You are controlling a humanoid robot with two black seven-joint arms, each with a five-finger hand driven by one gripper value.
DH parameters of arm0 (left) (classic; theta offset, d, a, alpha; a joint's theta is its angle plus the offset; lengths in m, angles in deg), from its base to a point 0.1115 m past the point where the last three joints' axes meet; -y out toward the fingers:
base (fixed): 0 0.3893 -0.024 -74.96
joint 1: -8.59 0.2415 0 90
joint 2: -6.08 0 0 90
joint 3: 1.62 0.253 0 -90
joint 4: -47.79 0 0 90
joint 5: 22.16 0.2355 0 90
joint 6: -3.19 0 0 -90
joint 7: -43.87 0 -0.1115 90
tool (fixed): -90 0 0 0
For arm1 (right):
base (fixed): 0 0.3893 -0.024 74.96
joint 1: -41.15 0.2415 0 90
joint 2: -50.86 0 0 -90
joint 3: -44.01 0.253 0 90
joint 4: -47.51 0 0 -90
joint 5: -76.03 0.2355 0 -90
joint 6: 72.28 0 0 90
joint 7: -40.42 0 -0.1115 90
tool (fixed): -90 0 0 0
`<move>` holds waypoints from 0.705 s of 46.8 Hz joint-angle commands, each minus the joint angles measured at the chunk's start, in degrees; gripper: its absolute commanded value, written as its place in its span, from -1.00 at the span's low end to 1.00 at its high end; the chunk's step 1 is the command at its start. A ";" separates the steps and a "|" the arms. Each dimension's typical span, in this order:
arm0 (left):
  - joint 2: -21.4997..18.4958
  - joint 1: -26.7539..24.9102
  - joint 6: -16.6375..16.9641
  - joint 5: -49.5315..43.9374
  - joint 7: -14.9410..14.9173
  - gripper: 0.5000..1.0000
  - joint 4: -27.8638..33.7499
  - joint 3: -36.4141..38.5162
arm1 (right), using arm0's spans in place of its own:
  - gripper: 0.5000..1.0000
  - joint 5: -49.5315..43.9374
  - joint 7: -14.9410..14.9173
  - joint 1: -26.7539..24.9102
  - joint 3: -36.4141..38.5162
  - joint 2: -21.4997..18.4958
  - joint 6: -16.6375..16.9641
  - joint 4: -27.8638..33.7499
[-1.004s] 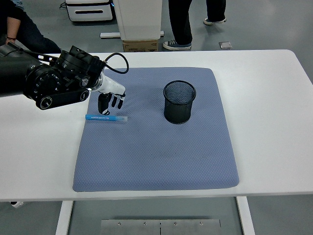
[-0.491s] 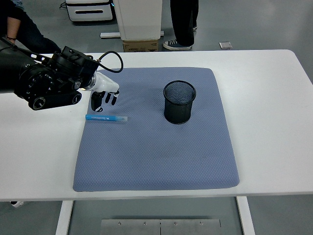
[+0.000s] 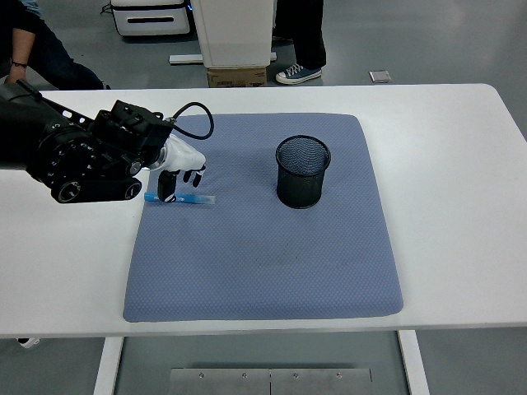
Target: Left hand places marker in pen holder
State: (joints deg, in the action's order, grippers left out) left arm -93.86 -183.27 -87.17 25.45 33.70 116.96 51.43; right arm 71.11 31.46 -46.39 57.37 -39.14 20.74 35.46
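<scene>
A white counter (image 3: 461, 247) carries a blue mat (image 3: 263, 247), with a black mesh pen holder (image 3: 302, 171) standing upright on its far half. The left hand (image 3: 179, 169) reaches down over the mat's left edge, its fingers (image 3: 168, 188) loosely curled, touching the blue marker (image 3: 181, 198) lying flat there without yet grasping it.

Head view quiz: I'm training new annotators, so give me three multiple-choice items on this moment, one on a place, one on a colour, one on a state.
1. Where does the marker lie?
A. on the blue mat's left edge
B. inside the holder
C. on the bare table at right

2. What colour is the pen holder?
A. white
B. black
C. red

3. What state is the marker in?
A. standing upright
B. lifted clear of the mat
C. lying flat

Answers: 1 A, it rests on the mat by the left hand. 2 B, black mesh. 3 C, it lies flat, the fingers reaching down onto it.
</scene>
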 commanded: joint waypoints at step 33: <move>1.94 1.31 1.07 -0.07 -0.12 -0.49 0.26 1.36 | 1.00 0.00 0.00 0.00 0.00 0.00 -0.04 0.00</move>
State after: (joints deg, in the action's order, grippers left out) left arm -92.11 -181.98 -86.04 25.38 33.60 117.31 52.79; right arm 71.11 31.46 -46.40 57.37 -39.14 20.75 35.46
